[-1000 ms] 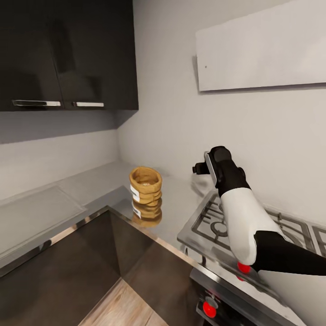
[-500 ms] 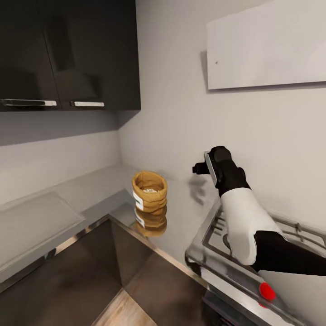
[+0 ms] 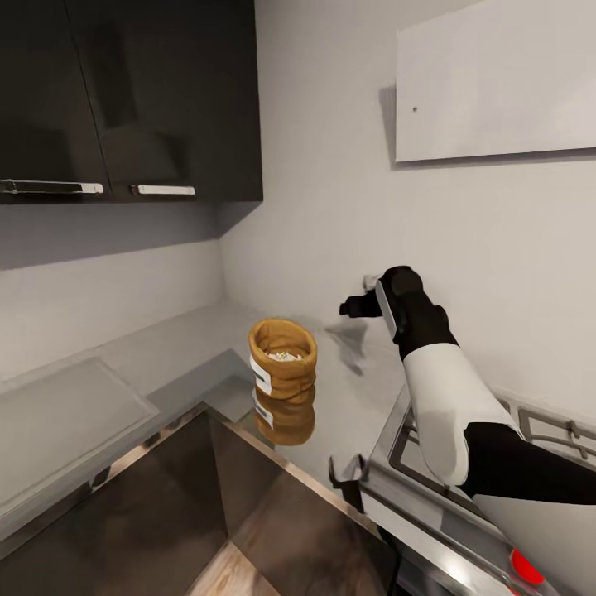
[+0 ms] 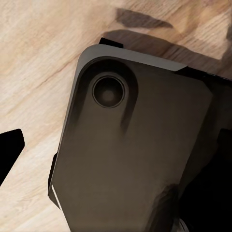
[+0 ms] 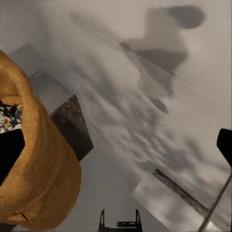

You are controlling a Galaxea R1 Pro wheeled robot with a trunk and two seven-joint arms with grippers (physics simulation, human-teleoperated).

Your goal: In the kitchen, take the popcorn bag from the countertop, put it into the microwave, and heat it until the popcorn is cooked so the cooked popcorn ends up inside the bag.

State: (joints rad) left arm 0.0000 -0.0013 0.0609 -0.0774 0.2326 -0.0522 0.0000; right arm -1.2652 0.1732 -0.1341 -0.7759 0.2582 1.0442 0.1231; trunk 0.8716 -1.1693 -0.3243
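Reach step: popcorn bag point(image 3: 283, 360) upright on desk point(image 3: 178, 339) corner beside hob point(image 3: 463, 463). Right tool point(image 3: 354, 305) near, above desk, fingers wide, empty. Next: lower, straddle bag rim, close. Left tool state cannot tell.

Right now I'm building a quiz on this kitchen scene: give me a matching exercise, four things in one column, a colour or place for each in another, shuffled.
Things:
1. popcorn bag
2. countertop
3. upper cabinets
4. right gripper

Descriptions:
A. glossy black, on the wall with silver handles
B. orange-brown, standing upright
C. grey and reflective, mirroring the sack
D. raised in the air beside the sack, touching nothing

Pairs: 1-B, 2-C, 3-A, 4-D
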